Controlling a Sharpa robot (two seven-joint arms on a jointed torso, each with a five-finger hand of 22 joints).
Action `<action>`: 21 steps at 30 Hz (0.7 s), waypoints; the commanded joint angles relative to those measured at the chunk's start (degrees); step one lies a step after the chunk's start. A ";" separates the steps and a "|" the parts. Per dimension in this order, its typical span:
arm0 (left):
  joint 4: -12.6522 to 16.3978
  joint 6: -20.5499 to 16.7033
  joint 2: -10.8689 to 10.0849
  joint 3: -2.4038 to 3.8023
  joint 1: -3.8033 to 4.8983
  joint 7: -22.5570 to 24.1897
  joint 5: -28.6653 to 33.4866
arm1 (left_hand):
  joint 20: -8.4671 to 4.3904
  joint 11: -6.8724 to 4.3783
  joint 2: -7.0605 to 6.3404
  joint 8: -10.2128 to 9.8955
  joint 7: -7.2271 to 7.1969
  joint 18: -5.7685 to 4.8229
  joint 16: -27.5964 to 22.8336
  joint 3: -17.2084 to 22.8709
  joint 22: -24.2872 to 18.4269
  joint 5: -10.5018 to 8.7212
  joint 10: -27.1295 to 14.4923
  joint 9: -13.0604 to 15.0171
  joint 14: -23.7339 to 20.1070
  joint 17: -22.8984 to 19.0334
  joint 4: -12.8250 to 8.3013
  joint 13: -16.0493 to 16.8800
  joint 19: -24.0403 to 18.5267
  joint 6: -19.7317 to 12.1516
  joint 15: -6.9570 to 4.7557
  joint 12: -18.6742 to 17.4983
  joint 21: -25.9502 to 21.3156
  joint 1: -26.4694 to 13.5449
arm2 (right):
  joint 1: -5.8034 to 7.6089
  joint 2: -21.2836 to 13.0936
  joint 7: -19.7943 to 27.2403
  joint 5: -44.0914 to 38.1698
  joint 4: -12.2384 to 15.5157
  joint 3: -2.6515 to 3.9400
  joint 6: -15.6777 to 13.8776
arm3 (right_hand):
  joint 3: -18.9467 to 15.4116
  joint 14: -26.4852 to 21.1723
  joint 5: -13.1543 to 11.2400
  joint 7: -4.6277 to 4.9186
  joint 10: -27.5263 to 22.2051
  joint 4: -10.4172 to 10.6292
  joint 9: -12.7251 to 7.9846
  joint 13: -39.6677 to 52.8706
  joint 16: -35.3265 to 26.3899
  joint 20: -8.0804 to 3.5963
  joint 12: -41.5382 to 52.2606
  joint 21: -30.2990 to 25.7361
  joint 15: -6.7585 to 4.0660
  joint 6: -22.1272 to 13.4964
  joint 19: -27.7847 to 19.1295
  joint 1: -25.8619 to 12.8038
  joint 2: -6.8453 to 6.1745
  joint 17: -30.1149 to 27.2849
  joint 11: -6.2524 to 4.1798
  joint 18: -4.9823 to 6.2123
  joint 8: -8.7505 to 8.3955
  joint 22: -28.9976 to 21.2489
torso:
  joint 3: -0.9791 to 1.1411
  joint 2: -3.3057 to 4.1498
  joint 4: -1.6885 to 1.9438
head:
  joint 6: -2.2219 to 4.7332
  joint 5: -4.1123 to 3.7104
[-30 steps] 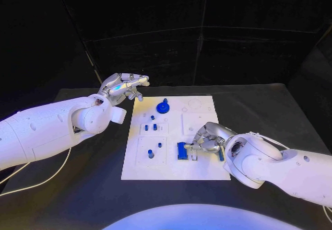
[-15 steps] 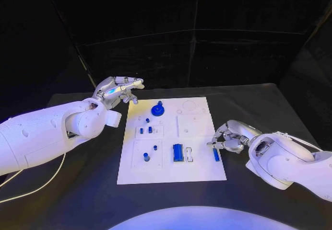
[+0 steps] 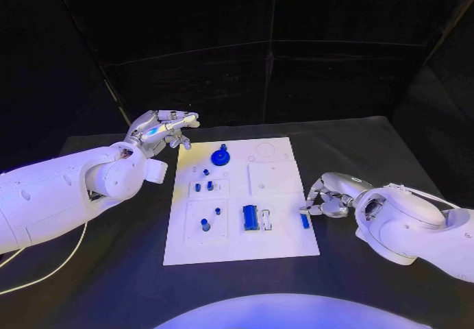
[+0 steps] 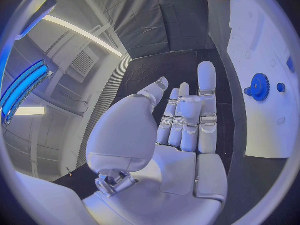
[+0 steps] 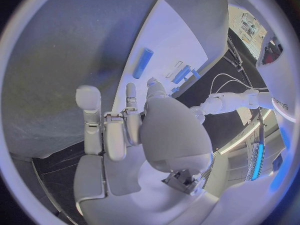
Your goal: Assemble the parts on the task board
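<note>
So the white task board (image 3: 286, 248) sat in the middle of the black desk (image 3: 366, 147), long side running near to far. The right robot hand (image 3: 326, 199) was parked just off the board's right edge, fingers curled down toward a small blue bar (image 3: 305, 221) lying right at that edge. In the right wrist view the same bar showed flat on the board beyond the fingertips, with a gap between, so I'd call that robot hand loosely open and holding nothing. My guess is the bar was sitting loose there as the next piece to deal with, since it wasn't in any slot I could make out.

The left robot hand (image 3: 163, 128) hovered off the far-left corner of the board, fingers spread and nothing in them. It looked like it was just keeping out of the way.

On the board itself: a blue gear (image 3: 219, 157) with a knob stood near the far end, a few small blue pegs (image 3: 203, 186) stood in the left column of recesses, and a bigger blue block (image 3: 250, 218) lay in the middle with a pale strip beside it. Those looked seated. Can't tell which recess the loose bar belongs in.
</note>
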 commanded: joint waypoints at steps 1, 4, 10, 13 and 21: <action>0.07 0.71 0.03 0.04 0.09 0.05 0.15 | 0.25 -0.06 -0.06 0.22 -0.28 0.78 0.20 -0.18 -0.08 0.11 -0.15 0.02 -0.33 0.09 -0.05 -0.09 0.15 -0.06 -0.01 0.35 -0.19 0.42 | 0.02 0.18 -1.24 -2.77 -0.27 -0.01 5.35 | -0.27 4.81 0.40 -0.08 0.02 -0.17 0.17 3.56 0.13 -0.33 0.24 0.34 -0.28 0.55 0.29 0.71 0.07 8.94 -0.40 -0.85 0.47 0.13 | -0.01 -0.01 0.03 | -0.12 0.03; 0.05 0.75 -0.01 0.03 0.09 -0.09 0.15 | 0.25 -0.06 -0.06 0.22 -0.28 0.78 0.20 -0.18 -0.08 0.11 -0.15 0.02 -0.33 0.09 -0.05 -0.09 0.15 -0.06 -0.01 0.35 -0.19 0.42 | 0.01 0.26 -1.46 -3.42 -0.61 -0.02 6.74 | -0.58 4.82 0.52 -0.21 0.06 -0.08 0.46 3.60 0.15 -0.44 0.25 0.37 -0.39 0.88 0.31 0.62 -0.04 8.99 -0.52 -0.86 0.66 0.18 | 0.00 -0.04 -0.03 | -0.22 0.08; 0.02 0.73 -0.07 0.03 0.09 -0.13 0.15 | 0.25 -0.06 -0.06 0.22 -0.28 0.78 0.20 -0.18 -0.08 0.11 -0.15 0.02 -0.33 0.09 -0.05 -0.09 0.15 -0.06 -0.01 0.35 -0.19 0.42 | -0.01 0.49 -1.55 -3.82 -0.78 -0.02 8.40 | -1.60 4.81 -0.34 -0.31 0.11 0.51 1.03 3.62 0.12 -0.58 0.19 0.35 -0.50 1.03 0.29 -0.18 -0.64 8.95 -0.62 -0.88 0.82 0.20 | 0.03 -0.01 0.07 | -0.20 0.12; 0.01 0.69 -0.11 0.02 0.09 -0.13 0.15 | 0.25 -0.06 -0.06 0.22 -0.28 0.78 0.20 -0.18 -0.08 0.11 -0.15 0.02 -0.33 0.09 -0.05 -0.09 0.15 -0.06 -0.01 0.35 -0.19 0.42 | -0.01 0.62 -1.52 -3.88 -0.78 -0.03 8.75 | -1.83 4.80 -0.70 -0.34 0.11 0.54 1.20 3.62 0.09 -0.61 0.16 0.38 -0.52 1.02 0.31 -0.17 -0.84 8.91 -0.64 -0.89 0.84 0.27 | 0.00 -0.04 0.02 | -0.20 0.15; -0.05 0.66 -0.13 0.02 0.09 -0.14 0.15 | 0.24 -0.08 -0.04 0.27 -0.31 0.78 0.17 -0.19 -0.09 0.11 -0.12 0.02 -0.37 -0.07 -0.04 -0.10 0.17 -0.01 -0.02 0.44 -0.20 0.47 | -0.02 1.54 -1.27 -4.53 -0.77 -0.03 8.13 | -1.85 4.78 -1.22 -0.48 0.10 -0.14 1.77 3.60 0.03 -0.71 0.06 0.27 -0.63 1.02 0.21 1.27 -0.95 8.82 -0.77 -0.87 0.96 0.13 | 0.04 0.00 0.01 | -0.02 0.03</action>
